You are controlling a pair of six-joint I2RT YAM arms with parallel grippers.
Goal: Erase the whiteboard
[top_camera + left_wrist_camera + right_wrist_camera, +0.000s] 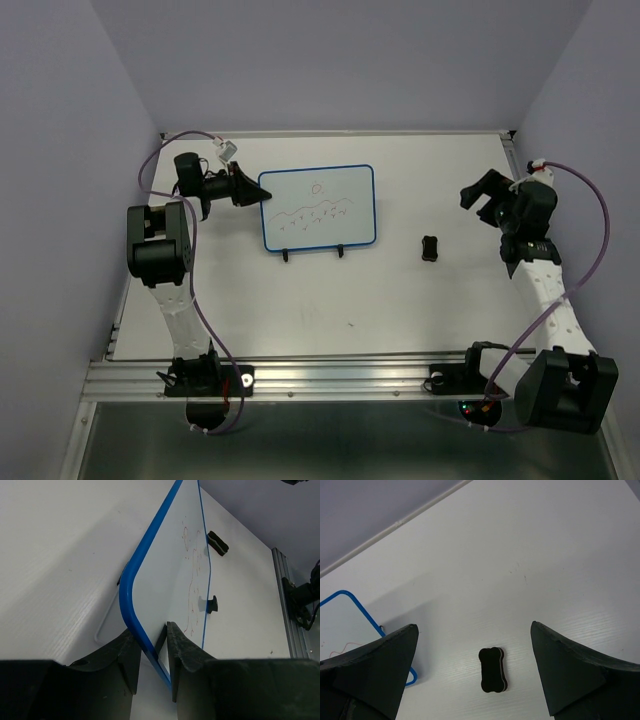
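Right wrist view shows the right gripper (pixel 474 626) spread wide with the eraser (pixel 492 669) lined up between its fingers, while the left gripper (pixel 151 630) pinches the whiteboard (pixel 170 580).

Whiteboard (pixel 342 622): in the right wrist view two corners are shown; the rest is cut off by the left edge and covered by a finger (pixel 375 670) of the right gripper (pixel 473 626). Red scribbles (pixel 315 212): large enough to be made out from above.
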